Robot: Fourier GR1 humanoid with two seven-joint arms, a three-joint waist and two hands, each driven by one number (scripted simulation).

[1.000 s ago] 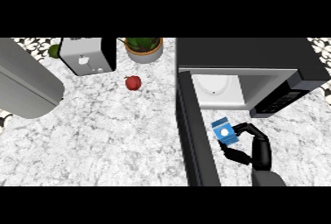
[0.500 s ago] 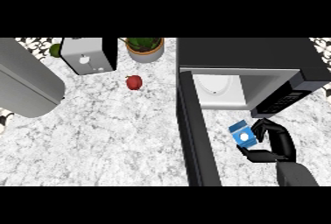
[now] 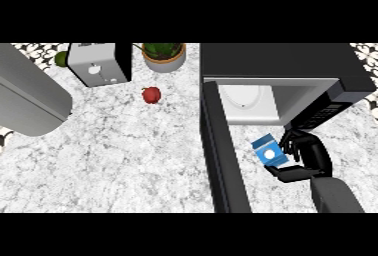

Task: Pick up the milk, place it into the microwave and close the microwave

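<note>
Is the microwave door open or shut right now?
Open. The door sticks out from the microwave, and its white inside shows. The milk is outside, in the right hand.

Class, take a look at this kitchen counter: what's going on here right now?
The robot's right hand has its fingers curled round the blue milk carton, holding it just in front of the open microwave. The microwave door is swung wide open, and the carton is not yet inside.

Blue milk carton (image 3: 269, 153), white spot — black robot hand (image 3: 310, 156), black microwave (image 3: 280, 60) — grey-veined white counter (image 3: 125, 150), red fruit (image 3: 150, 94).
</note>
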